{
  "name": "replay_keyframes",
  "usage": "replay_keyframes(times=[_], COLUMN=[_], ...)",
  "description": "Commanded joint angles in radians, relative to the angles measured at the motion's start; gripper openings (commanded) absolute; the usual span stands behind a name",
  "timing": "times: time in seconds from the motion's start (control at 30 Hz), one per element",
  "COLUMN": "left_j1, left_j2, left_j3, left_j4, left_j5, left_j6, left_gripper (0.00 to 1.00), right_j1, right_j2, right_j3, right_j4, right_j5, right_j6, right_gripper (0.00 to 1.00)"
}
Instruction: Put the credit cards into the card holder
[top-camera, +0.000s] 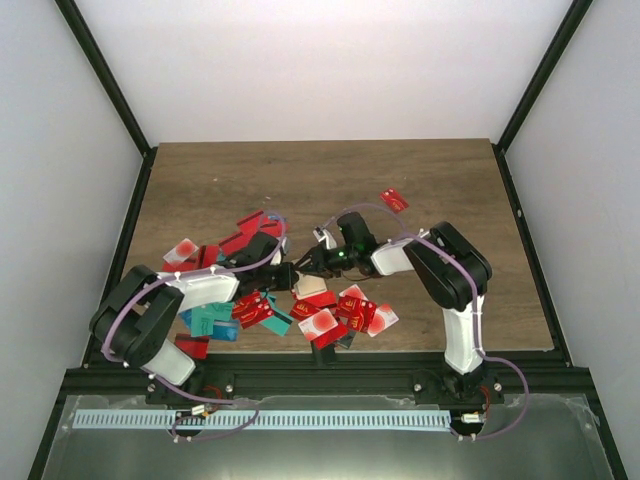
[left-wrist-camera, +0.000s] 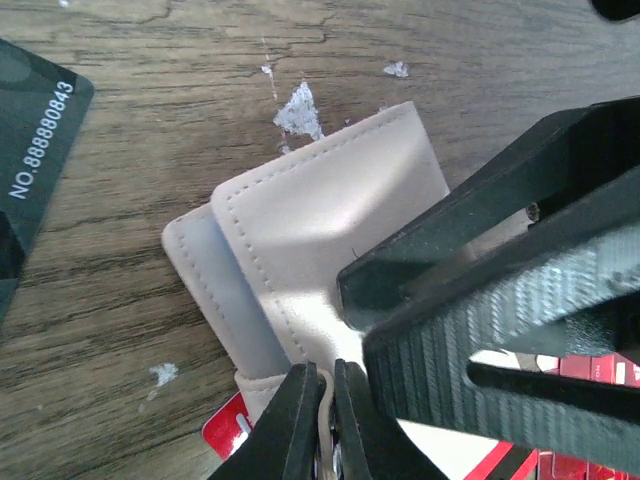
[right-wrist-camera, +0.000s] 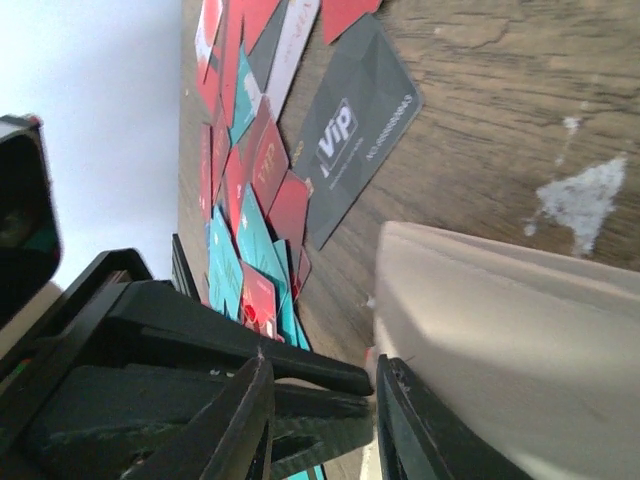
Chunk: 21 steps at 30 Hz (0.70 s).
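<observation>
Left fingers (left-wrist-camera: 292, 430) pinch card holder (left-wrist-camera: 330, 220) edge.

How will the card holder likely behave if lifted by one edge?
The card holder looks like soft stitched leather, folded, so it would probably flex or fall open. Thin and small, it seems light and may slide on the table when pushed.
</observation>
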Motion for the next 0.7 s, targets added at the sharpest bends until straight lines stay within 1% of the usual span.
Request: replay_keyframes(times=[0.0, 0.13, 0.3, 0.37, 0.5, 0.67], left_j1=[-0.014, -0.015, -0.019, -0.019, -0.021, -0.023], left_j2=[0.044, 0.067, 0.055, 0.048, 0.037, 0.04], left_j3=[0.001, 0.0, 0.0, 0.003, 0.008, 0.036], left_j4=[0.009, 0.012, 0.017, 0.014, 0.007, -0.013], left_j5=[-0.018, -0.021, -0.022, -0.022, -0.017, -0.02], left_j6=[0.01, -0.015, -0.039, -0.045, -0.054, -0.058], left_gripper=[0.08, 0.08, 0.08, 0.08, 0.09, 0.1], right_j1=[0.006, -0.026, -0.053, -0.055, -0.054, -0.033], right_j2=[-0.061, -0.141, -0.259, -0.287, -0.296, -0.215], right_j3=[0.031, 0.02, -0.022, -0.048, -0.113, -0.138], right_j4=[-0.003, -0.063, -0.222, -0.256, -0.23, -0.158], right_j5=[-0.046, -0.049, 0.07, 0.108, 0.13, 0.139], right_j6=[-0.048, -0.106, -0.227, -0.253, -0.247, -0.221], right_gripper=[0.3, 0.3, 0.3, 0.29, 0.26, 0.2])
